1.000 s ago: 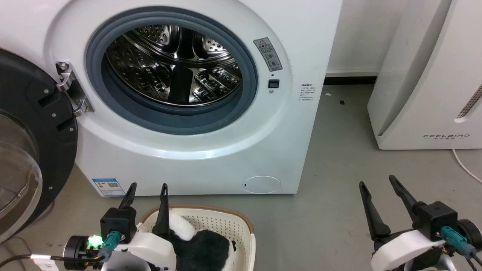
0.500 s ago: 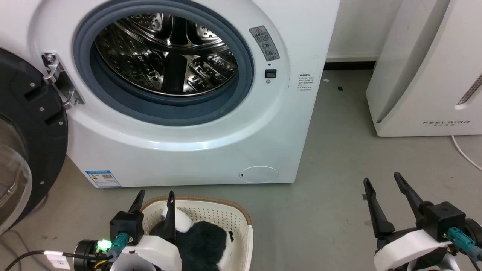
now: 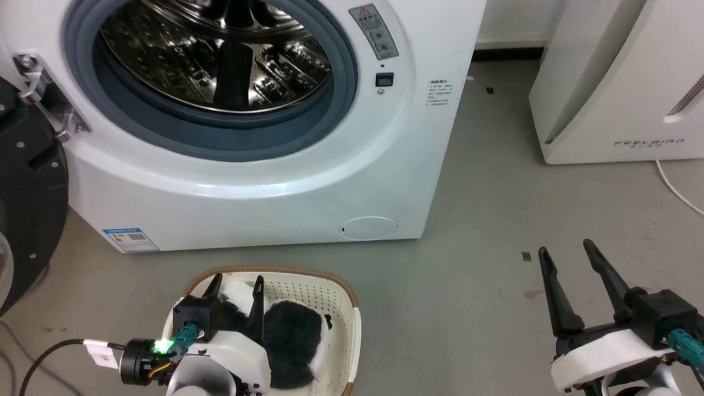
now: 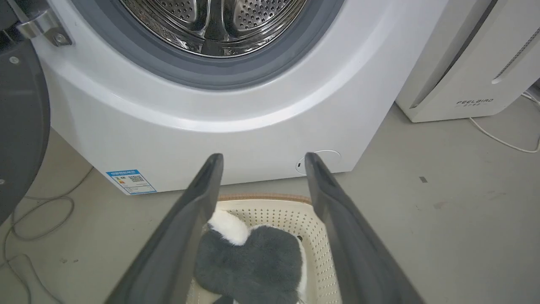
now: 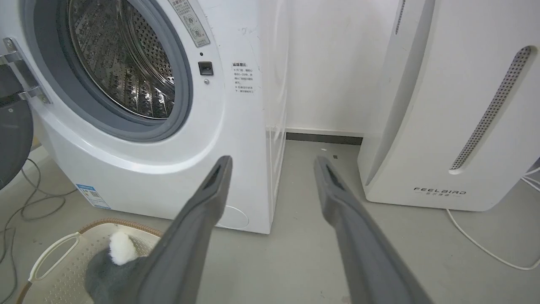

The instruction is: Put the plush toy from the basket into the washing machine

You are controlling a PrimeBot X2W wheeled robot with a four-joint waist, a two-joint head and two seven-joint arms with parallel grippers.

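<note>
The black-and-white plush toy (image 3: 291,341) lies in the cream perforated basket (image 3: 335,300) on the floor in front of the washing machine (image 3: 264,192). The washer's black-framed door (image 3: 27,181) hangs open at the left, baring the steel drum (image 3: 220,55). My left gripper (image 3: 237,280) is open, over the basket's far end, its fingers either side of the toy's white part. The left wrist view shows the toy (image 4: 253,261) below and between the open left gripper (image 4: 263,157). My right gripper (image 3: 566,248) is open over bare floor, nothing in it.
A white FEELBIRD appliance (image 3: 616,82) stands right of the washer, with a white cord (image 3: 674,187) on the floor beside it. Grey floor (image 3: 484,220) lies between washer and appliance. A cable (image 4: 38,215) loops on the floor under the open door.
The head camera has tilted down, so the washer sits higher in the picture. My left gripper has come down from beyond the basket's far rim to inside it, over the toy. Right gripper unchanged.
</note>
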